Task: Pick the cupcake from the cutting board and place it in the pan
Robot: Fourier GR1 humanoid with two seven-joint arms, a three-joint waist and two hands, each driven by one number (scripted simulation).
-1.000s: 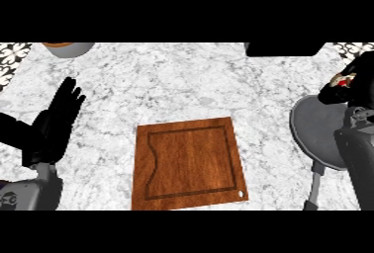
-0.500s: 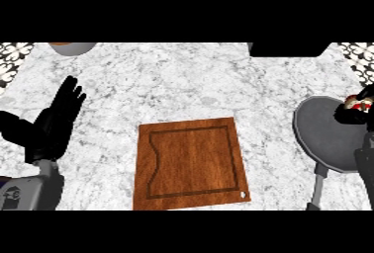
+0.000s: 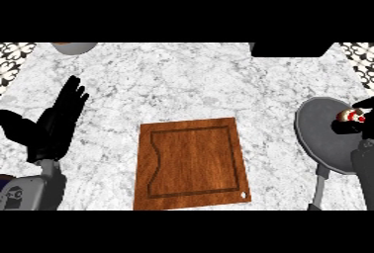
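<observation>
Marble counter [image 3: 190,79] is wide open across the middle and far side, lots of free room between the two hands. One wooden cutting board [image 3: 192,164] lies flat at near centre, slightly skewed, its near edge close to the counter's near edge; nothing on it. One grey pan [image 3: 321,136] sits at the right edge, partly cut off by the frame, handle running toward the near side. Right hand [image 3: 349,126] is over the pan's right part, fingers curled round the cupcake [image 3: 350,116]; only a bit of pale top with a red spot shows, rest hidden by the hand. Can't tell if the cupcake touches the pan's floor. Left hand [image 3: 57,123] rests at the left side, well apart from the board, fingers straight and lightly spread, pointing far, holding nothing. Far edge: one grey bowl [image 3: 73,47] at far left, cut off by the frame, and one dark object [image 3: 288,49] at far right, can't identify it. Patterned tile [image 3: 15,62] shows in both far corners. Nothing lies between board and pan.
</observation>
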